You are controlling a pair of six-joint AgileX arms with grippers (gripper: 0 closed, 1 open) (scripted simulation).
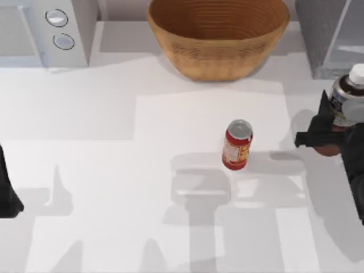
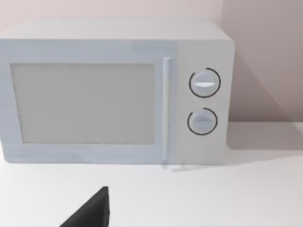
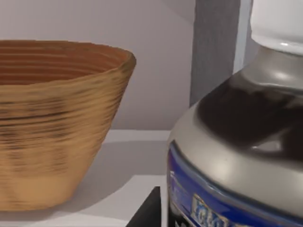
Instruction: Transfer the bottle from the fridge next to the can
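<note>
The bottle (image 1: 346, 103), with a white cap, dark neck and grey-blue label, is in the air above the table's right edge, just in front of the fridge (image 1: 327, 34). My right gripper (image 1: 329, 139) is around the bottle's lower body, one dark finger jutting left of it. Up close in the right wrist view, the bottle (image 3: 236, 156) has the fridge's grey wall (image 3: 215, 47) behind it. The red can (image 1: 237, 145) stands upright mid-table, well to the left of the bottle. My left gripper (image 1: 8, 196) is parked at the left edge.
A woven wooden bowl (image 1: 219, 37) sits at the back centre, between the fridge and a white microwave (image 1: 40, 34) with two round knobs at the back left. The microwave (image 2: 113, 90) faces the left wrist camera.
</note>
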